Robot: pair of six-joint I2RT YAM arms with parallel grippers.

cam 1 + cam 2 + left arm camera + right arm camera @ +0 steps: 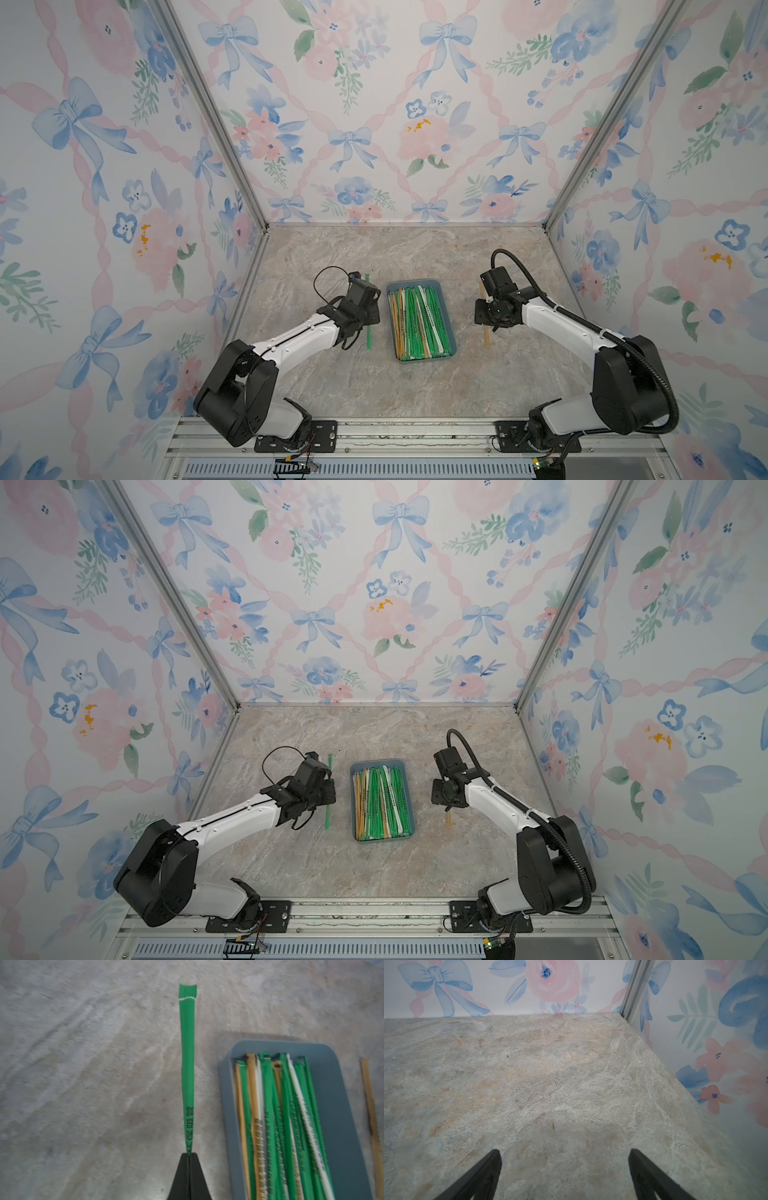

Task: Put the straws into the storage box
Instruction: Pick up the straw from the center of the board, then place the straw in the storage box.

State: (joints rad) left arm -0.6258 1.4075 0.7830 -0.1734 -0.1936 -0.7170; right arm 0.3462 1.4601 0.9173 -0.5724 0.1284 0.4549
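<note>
Grip first: left gripper [189,1154] fully closed on a long, thin green straw [187,1064] in a dark-printed paper wrapper, pinched partway along its length. Far end reaching out ahead of the fingertips; near end poking out behind the wrist in both top views. Parallel to the long side of the shallow blue-grey plastic storage box [415,283] with rounded corners, just beside its left rim, not touching. Lifted, not resting on the table.

Inside the box, a packed layer of green, white and tan straws [417,322], all lengthwise.

Right of the box, near but apart: one long, thin tan straw [486,337] flat on the marbled beige stone-look tabletop [374,253], its middle hidden beneath the right gripper [564,1155]. Fingers there spread apart, nothing between them, only bare tabletop ahead in the right wrist view.

Open room: bare surface from the box's far end to the floral back wall [374,124], and from its near end to the aluminium front rail [415,434]. Floral side walls [104,208] well apart from both wrists.

Left arm [291,336] and right arm [561,324] both up from bases on the rail, elbows bent outward, white forearms angled inward, box between the two wrists.
</note>
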